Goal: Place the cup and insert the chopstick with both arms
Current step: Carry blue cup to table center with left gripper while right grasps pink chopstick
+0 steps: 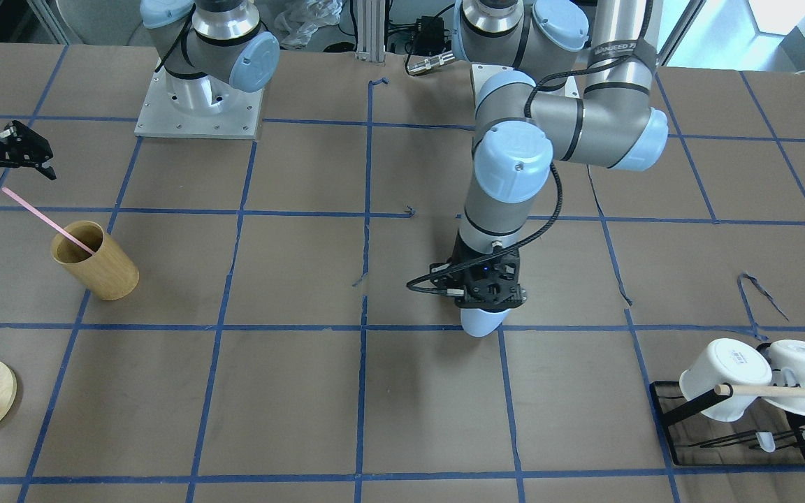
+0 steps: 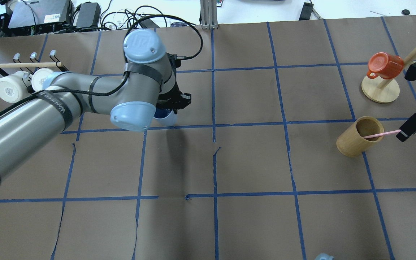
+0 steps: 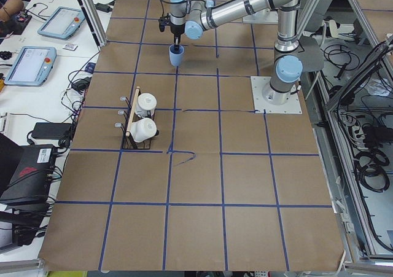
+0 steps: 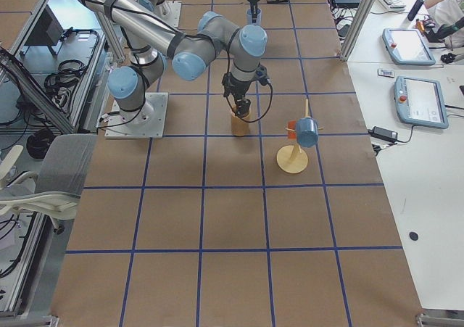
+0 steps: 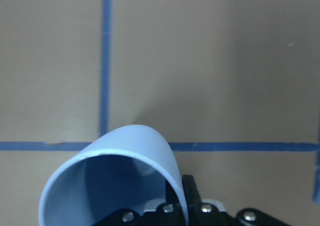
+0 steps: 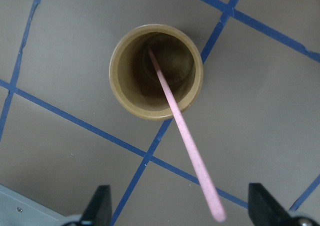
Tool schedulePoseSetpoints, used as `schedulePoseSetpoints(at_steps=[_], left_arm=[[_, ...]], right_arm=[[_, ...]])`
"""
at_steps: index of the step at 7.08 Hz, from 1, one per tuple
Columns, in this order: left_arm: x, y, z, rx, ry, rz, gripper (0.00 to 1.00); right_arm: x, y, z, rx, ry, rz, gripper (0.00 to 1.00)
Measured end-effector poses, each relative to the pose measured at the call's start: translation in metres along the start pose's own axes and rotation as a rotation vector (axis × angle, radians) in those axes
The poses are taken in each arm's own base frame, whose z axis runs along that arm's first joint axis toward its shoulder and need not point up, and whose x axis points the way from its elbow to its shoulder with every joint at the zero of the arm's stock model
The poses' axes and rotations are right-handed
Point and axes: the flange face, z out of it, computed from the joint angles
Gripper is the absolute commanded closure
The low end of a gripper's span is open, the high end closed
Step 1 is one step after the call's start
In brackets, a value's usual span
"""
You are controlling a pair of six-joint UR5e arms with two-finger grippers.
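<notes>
My left gripper [image 1: 488,302] is shut on the rim of the light-blue cup [image 1: 479,323], near the table's middle. In the left wrist view the cup [image 5: 115,171] hangs below the fingers [image 5: 192,201], just above a blue tape line. It also shows in the overhead view [image 2: 167,117]. I cannot tell whether it touches the table. The pink chopstick [image 6: 182,131] leans in the tan wooden holder [image 6: 156,73]. My right gripper [image 6: 182,206] is open, and the stick's top end lies between its fingers without touching them. The right gripper [image 1: 15,183] is above the holder.
A black rack [image 1: 731,426] with two white mugs [image 1: 724,381] and a wooden rod [image 1: 787,391] stands on my left. A wooden mug tree [image 2: 380,90] with an orange mug [image 2: 385,65] stands beyond the holder [image 2: 359,136]. Blue tape lines grid the brown table.
</notes>
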Motion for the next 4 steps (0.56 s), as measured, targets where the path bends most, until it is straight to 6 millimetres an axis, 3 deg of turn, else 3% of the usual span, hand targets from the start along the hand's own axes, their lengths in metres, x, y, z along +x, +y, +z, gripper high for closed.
schedulePoseSetpoints(at_steps=[2, 3, 4], left_arm=[[0.069, -0.031, 0.007, 0.039, 0.039, 0.073, 1.0], [0.086, -0.041, 0.017, 0.043, 0.044, 0.092, 1.0], [0.094, -0.045, 0.029, 0.036, 0.041, 0.106, 0.01]], right_arm=[[0.003, 0.003, 0.016, 0.018, 0.03, 0.013, 0.38], [0.003, 0.003, 0.017, 0.024, 0.037, 0.015, 0.39], [0.003, 0.003, 0.016, 0.028, 0.041, 0.018, 0.45]])
